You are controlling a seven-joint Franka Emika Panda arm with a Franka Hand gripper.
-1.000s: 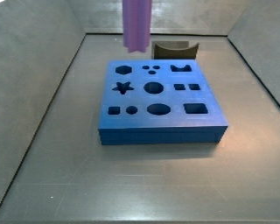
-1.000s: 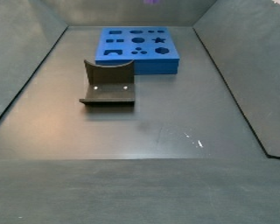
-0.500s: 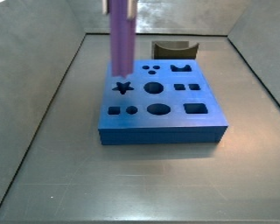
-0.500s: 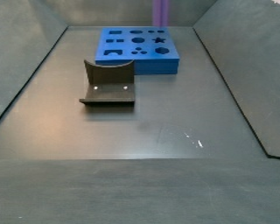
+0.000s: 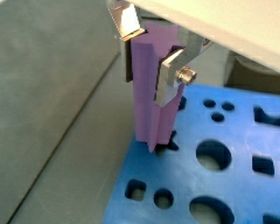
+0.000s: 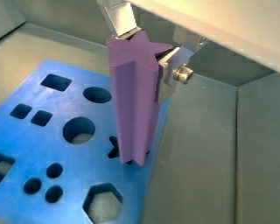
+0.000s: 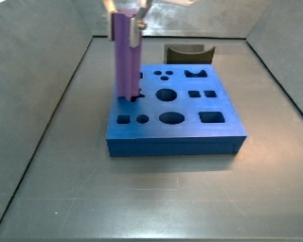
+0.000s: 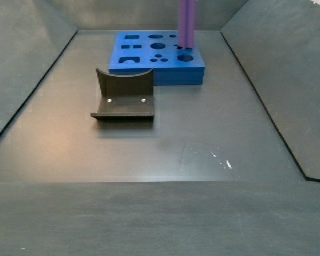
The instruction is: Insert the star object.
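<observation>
My gripper (image 5: 150,54) is shut on the top of a long purple star-shaped piece (image 5: 152,92), which hangs upright over the blue block (image 5: 236,188). The piece's lower end sits at the star-shaped hole (image 6: 116,150) near the block's edge, covering most of it. In a side view the purple star piece (image 7: 122,59) stands upright on the blue block (image 7: 174,128) with its tip at the star hole. In a side view the star piece (image 8: 187,24) rises from the far blue block (image 8: 159,57). The gripper (image 6: 146,48) shows in both wrist views, its silver fingers (image 6: 171,63) pressed against the piece.
The blue block has several other shaped holes: round (image 7: 169,95), square (image 7: 211,117), oval (image 7: 173,119). The dark fixture (image 8: 124,96) stands on the floor in front of the block; it also shows behind the block (image 7: 188,53). Grey walls enclose the floor.
The gripper has lowered the purple star piece; its lower end has come down from above the block to the star hole.
</observation>
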